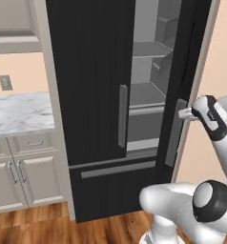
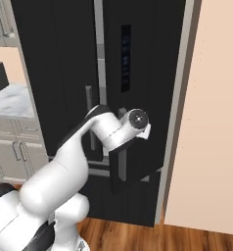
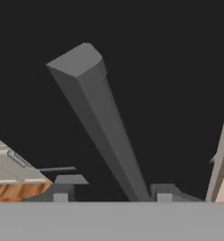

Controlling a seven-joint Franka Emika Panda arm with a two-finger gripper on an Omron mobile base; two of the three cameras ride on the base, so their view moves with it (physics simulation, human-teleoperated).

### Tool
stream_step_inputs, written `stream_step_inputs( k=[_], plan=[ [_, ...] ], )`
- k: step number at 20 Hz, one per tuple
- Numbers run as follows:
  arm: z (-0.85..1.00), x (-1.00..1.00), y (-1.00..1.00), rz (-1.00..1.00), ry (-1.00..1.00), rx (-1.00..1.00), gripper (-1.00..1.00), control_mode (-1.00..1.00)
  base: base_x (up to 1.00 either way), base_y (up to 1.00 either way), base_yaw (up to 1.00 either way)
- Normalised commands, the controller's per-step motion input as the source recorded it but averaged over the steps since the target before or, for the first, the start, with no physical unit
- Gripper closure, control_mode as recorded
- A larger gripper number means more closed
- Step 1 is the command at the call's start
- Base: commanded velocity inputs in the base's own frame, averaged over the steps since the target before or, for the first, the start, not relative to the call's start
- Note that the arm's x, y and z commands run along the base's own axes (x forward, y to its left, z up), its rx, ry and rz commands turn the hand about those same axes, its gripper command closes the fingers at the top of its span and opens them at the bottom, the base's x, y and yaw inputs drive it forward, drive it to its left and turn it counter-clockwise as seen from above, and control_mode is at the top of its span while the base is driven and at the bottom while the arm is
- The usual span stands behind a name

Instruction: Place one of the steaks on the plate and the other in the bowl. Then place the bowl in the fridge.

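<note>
Gripper (image 3: 112,196) sits at the fridge's (image 1: 91,71) right door handle (image 1: 174,133), fingers spread either side of the bar, not clamping it. Right door stands partly open, grey shelves (image 1: 146,95) visible inside.

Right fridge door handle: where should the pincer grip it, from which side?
Grip the right door handle mid-bar, coming straight at the door's front. It's a slim vertical bar standing off the door, so the pincer fingers can straddle it sideways.

Marble counter (image 1: 20,113) left of the fridge (image 1: 91,95), atop white cabinets (image 1: 25,176). Fridge stands on wood floor (image 1: 48,226); grey shelves (image 1: 146,95) inside it, seen through the open right door.
</note>
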Motion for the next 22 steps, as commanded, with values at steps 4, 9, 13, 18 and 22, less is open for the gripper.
stream_step_inputs(
  k=[4, 9, 13, 18, 22],
  plan=[
    [0.06, -0.72, 0.39, -0.15, 0.05, -0.28, -1.00, -1.00, 0.00, 0.00, 0.00],
    [0.02, -0.16, 0.95, -0.19, 0.36, -0.53, -1.00, -1.00, 0.00, 0.00, 0.00],
    [0.10, 0.03, 0.76, -0.34, 0.30, -0.46, -1.00, -1.00, 0.00, 0.00, 0.00],
    [-0.20, 0.51, 0.74, -0.11, 0.06, -0.21, -1.00, -1.00, 0.00, 0.00, 0.00],
    [-0.19, 0.73, 0.06, -0.14, -0.14, -0.07, -1.00, -1.00, 0.00, 0.00, 0.00]
  ],
)
